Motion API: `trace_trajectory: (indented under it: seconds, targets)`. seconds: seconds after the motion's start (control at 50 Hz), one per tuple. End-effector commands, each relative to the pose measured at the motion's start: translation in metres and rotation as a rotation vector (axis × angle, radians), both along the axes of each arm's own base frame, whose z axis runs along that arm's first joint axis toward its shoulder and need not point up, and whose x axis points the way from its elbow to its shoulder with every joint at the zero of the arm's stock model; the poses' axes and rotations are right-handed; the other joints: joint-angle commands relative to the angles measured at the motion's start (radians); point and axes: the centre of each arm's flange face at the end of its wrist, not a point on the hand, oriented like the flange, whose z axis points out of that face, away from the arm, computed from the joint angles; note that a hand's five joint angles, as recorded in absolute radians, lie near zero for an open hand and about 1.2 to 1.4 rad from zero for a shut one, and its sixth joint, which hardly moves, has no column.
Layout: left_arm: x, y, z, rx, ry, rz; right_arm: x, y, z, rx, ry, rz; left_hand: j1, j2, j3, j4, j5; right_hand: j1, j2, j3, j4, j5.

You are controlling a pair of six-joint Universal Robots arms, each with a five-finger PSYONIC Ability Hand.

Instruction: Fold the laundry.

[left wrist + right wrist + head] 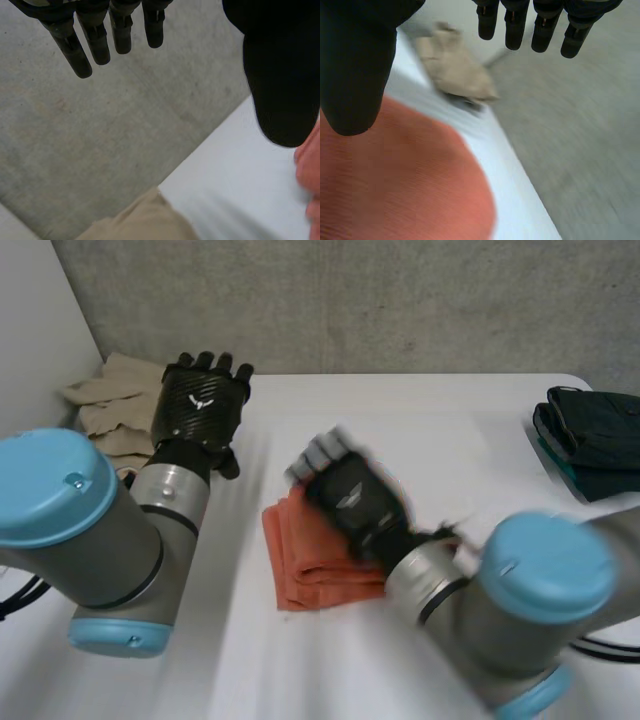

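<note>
So, folded orange towel (pixel 320 565) sits mid table (pixel 420 430). Right hand (pixel 350 495) over it, fingers straight, empty, guessing ready to pat flat. Left hand (pixel 200 405) up by beige clothes pile (pixel 105 400), fingers straight, empty, likely next item.

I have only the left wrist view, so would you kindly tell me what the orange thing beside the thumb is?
Observer: It is an orange cloth, folded, lying in the middle of the white table.
Operator: Thank you. Where is the right hand?
Observer: It is over that cloth, its fingers straight and holding nothing.
Operator: Is there other laundry besides the beige cloth?
Observer: Yes, a dark folded pile sits at the table's right edge.
</note>
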Motion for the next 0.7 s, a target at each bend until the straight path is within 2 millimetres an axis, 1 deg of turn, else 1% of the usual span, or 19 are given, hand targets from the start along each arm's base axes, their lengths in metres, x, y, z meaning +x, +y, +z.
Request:
trace_trajectory:
  seconds: [0.02,0.06,0.08,0.14,0.16,0.22,0.24,0.26,0.3,0.36,0.4,0.44,0.5,0.56,0.64,0.68,0.7]
  targets:
    - [-0.048,0.021,-0.015,0.081,0.097,-0.181,-0.051,-0.059,0.029,0.386,-0.282,-0.241,-0.016,-0.035,-0.035,-0.029,-0.048,-0.047,-0.039,-0.032,-0.03,-0.042]
    - [-0.059,0.027,-0.028,0.117,0.082,-0.222,-0.052,-0.062,0.023,0.459,-0.273,-0.262,-0.016,-0.035,-0.035,-0.029,-0.048,-0.047,-0.039,-0.032,-0.03,-0.042]
    - [-0.068,0.031,-0.04,0.155,0.062,-0.255,-0.051,-0.066,0.012,0.521,-0.245,-0.279,-0.016,-0.034,-0.034,-0.028,-0.048,-0.047,-0.039,-0.032,-0.03,-0.042]
    - [-0.076,0.033,-0.056,0.208,0.024,-0.269,-0.047,-0.07,0.003,0.585,-0.2,-0.296,-0.01,-0.028,-0.028,-0.023,-0.042,-0.047,-0.039,-0.032,-0.03,-0.042]
    - [-0.08,0.033,-0.066,0.243,-0.001,-0.269,-0.046,-0.074,0.0,0.611,-0.183,-0.305,-0.007,-0.025,-0.025,-0.02,-0.039,-0.047,-0.039,-0.032,-0.03,-0.042]
    - [-0.082,0.032,-0.081,0.294,-0.046,-0.262,-0.043,-0.078,-0.004,0.647,-0.168,-0.302,-0.001,-0.019,-0.019,-0.014,-0.033,-0.047,-0.039,-0.032,-0.03,-0.042]
    - [-0.08,0.029,-0.089,0.325,-0.069,-0.243,-0.04,-0.081,-0.01,0.672,-0.155,-0.301,0.002,-0.016,-0.016,-0.011,-0.03,-0.047,-0.039,-0.032,-0.03,-0.042]
    - [-0.08,0.029,-0.092,0.336,-0.08,-0.234,-0.039,-0.082,-0.013,0.686,-0.151,-0.298,0.002,-0.016,-0.016,-0.011,-0.03,-0.047,-0.039,-0.032,-0.03,-0.042]
    - [-0.077,0.028,-0.095,0.355,-0.102,-0.206,-0.035,-0.086,-0.016,0.702,-0.146,-0.272,0.002,-0.016,-0.016,-0.011,-0.03,-0.047,-0.039,-0.032,-0.03,-0.042]
    - [-0.066,0.024,-0.099,0.386,-0.142,-0.123,-0.032,-0.086,-0.02,0.72,-0.139,-0.254,-0.001,-0.019,-0.019,-0.014,-0.033,-0.047,-0.039,-0.032,-0.03,-0.042]
    - [-0.058,0.023,-0.1,0.408,-0.17,-0.063,-0.031,-0.087,-0.026,0.734,-0.124,-0.25,-0.004,-0.022,-0.022,-0.017,-0.036,-0.047,-0.039,-0.032,-0.03,-0.042]
    - [-0.053,0.023,-0.101,0.419,-0.184,-0.033,-0.028,-0.086,-0.03,0.741,-0.116,-0.244,-0.007,-0.025,-0.025,-0.02,-0.039,-0.047,-0.039,-0.032,-0.03,-0.042]
    - [-0.047,0.026,-0.103,0.442,-0.228,-0.005,-0.018,-0.079,-0.037,0.754,-0.088,-0.219,-0.01,-0.028,-0.028,-0.023,-0.042,-0.047,-0.039,-0.032,-0.03,-0.042]
    - [-0.043,0.028,-0.105,0.451,-0.28,0.0,-0.015,-0.073,-0.044,0.754,-0.035,-0.207,-0.01,-0.028,-0.028,-0.023,-0.042,-0.047,-0.039,-0.032,-0.03,-0.042]
    - [-0.042,0.029,-0.105,0.445,-0.302,-0.003,-0.016,-0.072,-0.049,0.697,0.058,-0.226,-0.007,-0.025,-0.025,-0.02,-0.039,-0.047,-0.039,-0.032,-0.03,-0.042]
    - [-0.043,0.029,-0.103,0.441,-0.299,-0.007,-0.016,-0.069,-0.044,0.63,0.106,-0.254,-0.01,-0.028,-0.028,-0.022,-0.042,-0.047,-0.039,-0.032,-0.03,-0.042]
    - [-0.044,0.029,-0.099,0.433,-0.293,-0.012,-0.015,-0.066,-0.041,0.608,0.119,-0.255,-0.01,-0.028,-0.028,-0.023,-0.042,-0.047,-0.039,-0.032,-0.03,-0.042]
